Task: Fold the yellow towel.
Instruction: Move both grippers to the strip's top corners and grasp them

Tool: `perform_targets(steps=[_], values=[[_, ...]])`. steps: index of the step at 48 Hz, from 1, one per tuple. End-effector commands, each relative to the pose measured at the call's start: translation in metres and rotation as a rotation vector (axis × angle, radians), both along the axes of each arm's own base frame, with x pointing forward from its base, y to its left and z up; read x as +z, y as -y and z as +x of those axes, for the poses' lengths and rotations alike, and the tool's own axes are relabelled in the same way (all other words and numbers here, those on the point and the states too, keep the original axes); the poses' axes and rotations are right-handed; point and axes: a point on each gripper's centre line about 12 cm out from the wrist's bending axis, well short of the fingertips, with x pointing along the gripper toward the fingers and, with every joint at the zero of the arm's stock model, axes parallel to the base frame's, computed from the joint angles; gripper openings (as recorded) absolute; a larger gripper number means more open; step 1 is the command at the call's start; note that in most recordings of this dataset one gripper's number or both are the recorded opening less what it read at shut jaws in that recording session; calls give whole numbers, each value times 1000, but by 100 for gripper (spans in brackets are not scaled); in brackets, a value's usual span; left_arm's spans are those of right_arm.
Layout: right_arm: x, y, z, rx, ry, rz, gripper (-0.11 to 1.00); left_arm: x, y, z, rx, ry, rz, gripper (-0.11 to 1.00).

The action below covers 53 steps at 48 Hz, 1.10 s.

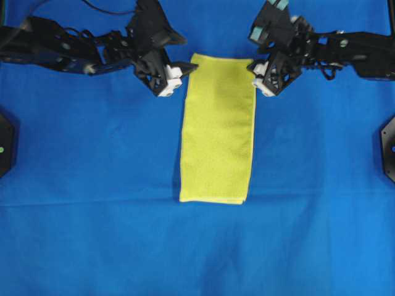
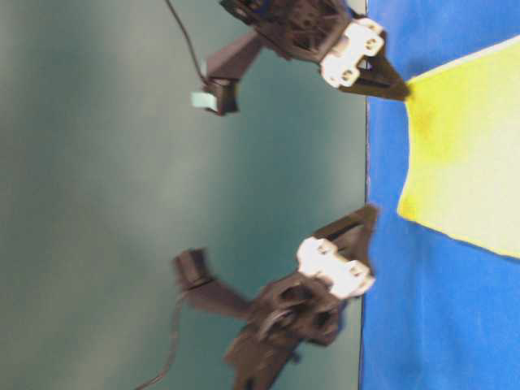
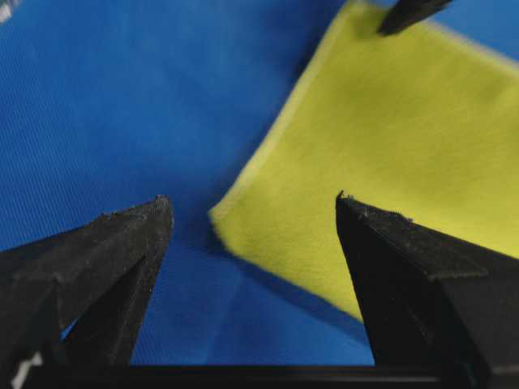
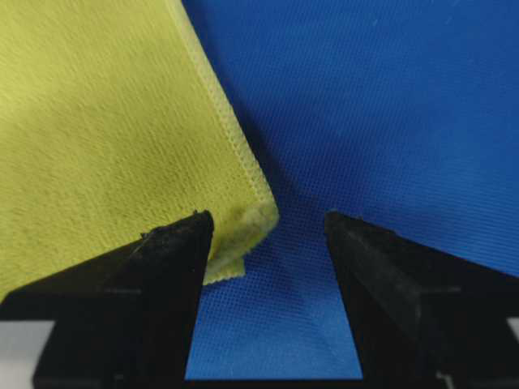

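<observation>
My left gripper (image 1: 183, 69) stands with its black tapered jaws wide apart and empty, at the far left corner of the yellow-green microfibre towel (image 1: 217, 129). In the left wrist view that corner lies between my fingertips (image 3: 158, 212), nearer the left one, flat on the cloth below.

The towel lies in the middle of the large plain blue cloth (image 1: 92, 185) that covers the bench, nearer its far edge than its near one. It shows as a long narrow rectangle, already doubled once by my judgement: the right wrist view shows two layers at the corner, one peeking out beneath the other. The weave is fine and slightly fuzzy, with a paler stitched hem along the edges. The blue cloth is smooth, tightly woven, with one faint crease across it.

My right gripper (image 1: 255, 71) is likewise spread and holds nothing, at the far right corner; the hemmed corner sits between its jaws, close to the left fingertip (image 4: 195, 235).

Handling judgement: light, limp, not fragile, and likely to drag on the blue cloth. Both far corners should be pinched through both layers, or the lower layer may stay behind.
</observation>
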Motion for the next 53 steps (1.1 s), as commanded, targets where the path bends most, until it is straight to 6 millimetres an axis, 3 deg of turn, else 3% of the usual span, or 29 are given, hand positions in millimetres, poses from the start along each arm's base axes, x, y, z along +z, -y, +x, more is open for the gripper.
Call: perform_targets(steps=[1, 9, 16, 19, 27, 30, 44, 53], values=[[1, 6, 8, -1, 14, -8, 61, -6, -14, 8, 22, 13, 7, 78], [-10, 8, 11, -1, 0, 6, 61, -33, -27, 12, 44, -20, -9, 77], [-12, 7, 11, 3, -10, 8, 57, -38, -23, 14, 34, -29, -11, 68], [-11, 6, 12, 10, -9, 3, 48, -38, -21, 14, 26, -32, -7, 56], [-11, 5, 13, 20, -8, -1, 4, -40, -15, 14, -4, -51, 14, 14], [-11, 6, 14, 21, -7, -3, 4, -39, -12, 16, -13, -53, 17, 3], [-8, 6, 15, 21, -6, -7, 4, -32, -10, 16, -19, -45, 23, 2], [10, 14, 15, 9, 12, -37, 4, -4, -15, 15, -22, -10, 64, 2]])
